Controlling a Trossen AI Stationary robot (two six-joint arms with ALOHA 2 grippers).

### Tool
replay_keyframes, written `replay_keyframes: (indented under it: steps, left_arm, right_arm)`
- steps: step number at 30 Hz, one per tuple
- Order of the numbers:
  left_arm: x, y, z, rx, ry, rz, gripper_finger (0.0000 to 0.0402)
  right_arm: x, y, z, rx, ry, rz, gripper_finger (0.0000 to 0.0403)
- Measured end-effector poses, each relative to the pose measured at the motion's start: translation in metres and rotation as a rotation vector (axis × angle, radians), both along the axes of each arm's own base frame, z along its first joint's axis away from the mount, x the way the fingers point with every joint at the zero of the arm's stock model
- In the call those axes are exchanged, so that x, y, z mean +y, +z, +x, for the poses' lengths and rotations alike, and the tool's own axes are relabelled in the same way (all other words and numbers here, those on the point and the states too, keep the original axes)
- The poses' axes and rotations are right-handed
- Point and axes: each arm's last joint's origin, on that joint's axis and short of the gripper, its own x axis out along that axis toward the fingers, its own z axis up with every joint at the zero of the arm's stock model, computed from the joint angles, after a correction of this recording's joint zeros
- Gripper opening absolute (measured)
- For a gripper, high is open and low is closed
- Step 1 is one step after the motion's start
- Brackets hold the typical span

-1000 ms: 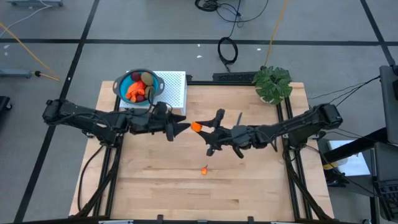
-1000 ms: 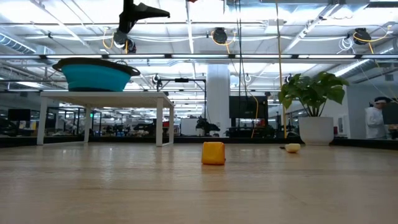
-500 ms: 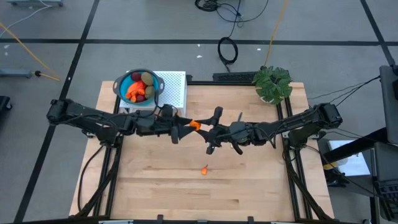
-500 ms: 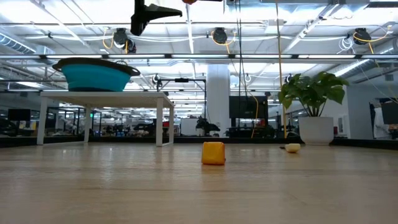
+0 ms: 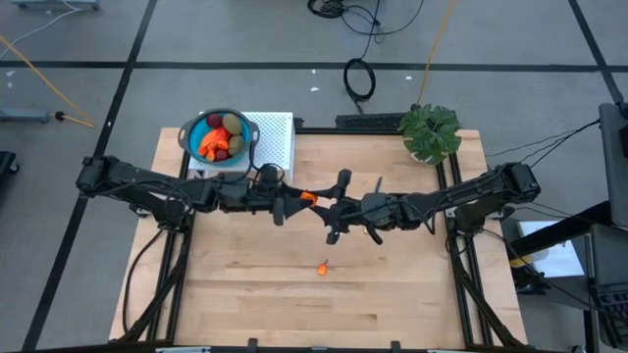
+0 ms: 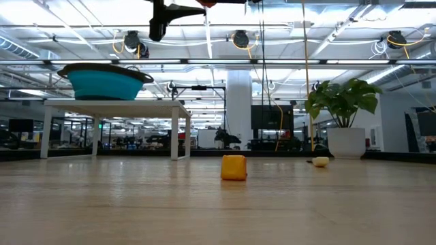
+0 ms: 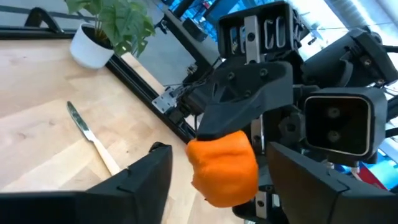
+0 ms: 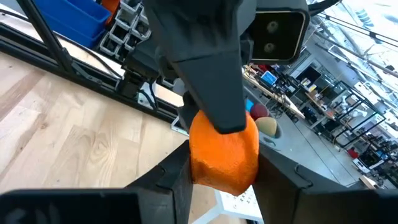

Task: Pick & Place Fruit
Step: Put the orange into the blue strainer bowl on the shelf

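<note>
Orange fruit piece (image 5: 308, 197) sits pinched in right tool (image 5: 316, 199), between left tool's (image 5: 290, 204) parted fingers.

The left claw (image 5: 297, 201) is closing in around the orange fruit piece (image 5: 308, 197).

In the low view the picture's upper edge cuts off my left gripper (image 6: 178, 8), well above the blue bowl (image 6: 105, 82). From overhead, my fingers cover most of the orange piece (image 5: 308, 197), and the bowl's fruit (image 5: 220, 138) is clear enough to sort.
</note>
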Motion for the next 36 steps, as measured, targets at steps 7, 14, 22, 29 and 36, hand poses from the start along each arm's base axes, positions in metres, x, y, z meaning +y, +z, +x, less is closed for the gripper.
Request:
replay_keyframes:
  steps: [7,14,22,29,36]
  left_arm:
    - [0.0,0.0,0.0,0.0,-0.027,-0.005,0.0171]
    - [0.0,0.0,0.0,0.0,-0.044,-0.004,0.0104]
    - [0.005,0.003,-0.003,0.006,-0.027,0.035,0.0094]
    - [0.022,0.02,-0.022,-0.016,0.095,0.143,0.0094]
    - [0.038,0.032,-0.058,0.109,0.35,0.311,0.0093]
  right_arm:
    - [0.0,0.0,0.0,0.0,0.002,0.001,0.014]
    - [0.0,0.0,0.0,0.001,0.001,0.001,0.0171]
    - [-0.002,-0.002,-0.015,0.106,-0.03,0.121,0.0226]
    - [-0.007,0.001,-0.041,0.238,-0.072,0.208,0.0234]
    - [-0.012,-0.01,-0.071,0.296,-0.077,0.272,0.0189]
